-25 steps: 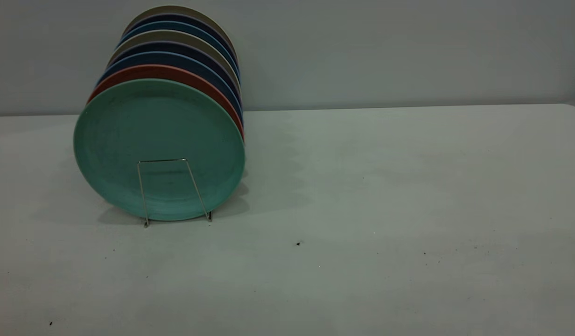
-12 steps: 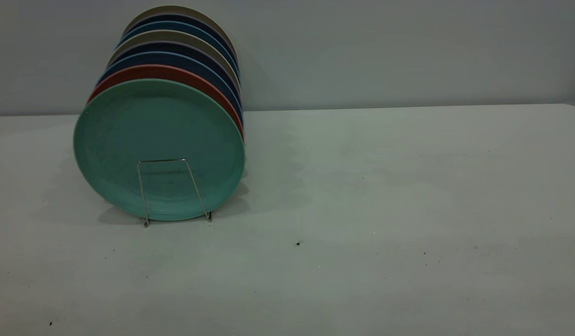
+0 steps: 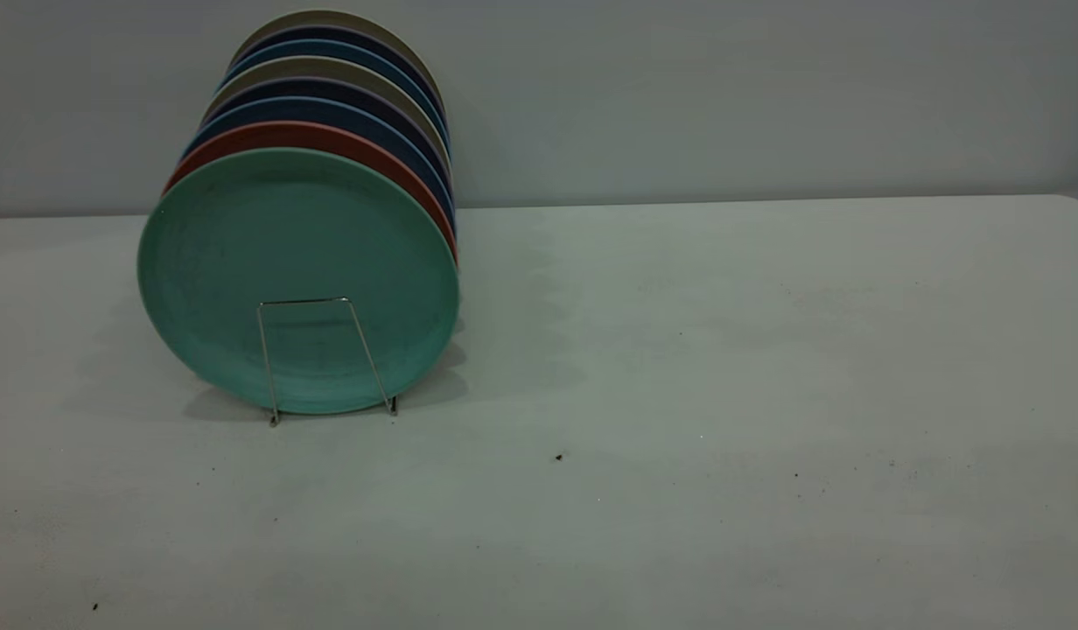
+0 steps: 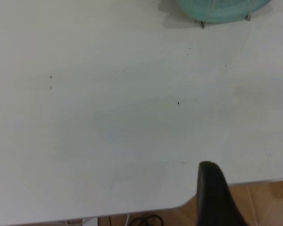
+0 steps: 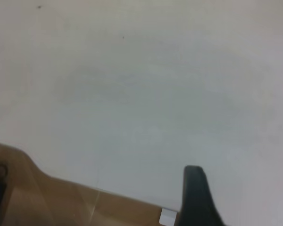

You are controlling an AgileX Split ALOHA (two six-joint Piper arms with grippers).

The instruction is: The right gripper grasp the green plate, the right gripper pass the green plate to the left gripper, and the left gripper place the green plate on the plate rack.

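Note:
The green plate (image 3: 298, 254) stands on edge in the front slot of the plate rack (image 3: 304, 302), at the table's left. Its lower rim (image 4: 226, 9) and the rack's wire feet (image 4: 203, 21) show in the left wrist view. Neither gripper shows in the exterior view. My left gripper (image 4: 250, 188) hangs over the table's near edge, far from the plate, with one dark finger (image 4: 212, 193) in view and a wide bare gap beside it. My right gripper (image 5: 250, 197) is over bare table by its edge, one finger (image 5: 197, 193) showing. Both hold nothing.
Behind the green plate, a salmon-pink plate (image 3: 268, 136), dark blue plates (image 3: 311, 109) and grey ones (image 3: 329, 19) fill the rack. The white table (image 3: 723, 367) stretches right of the rack. A wall stands behind.

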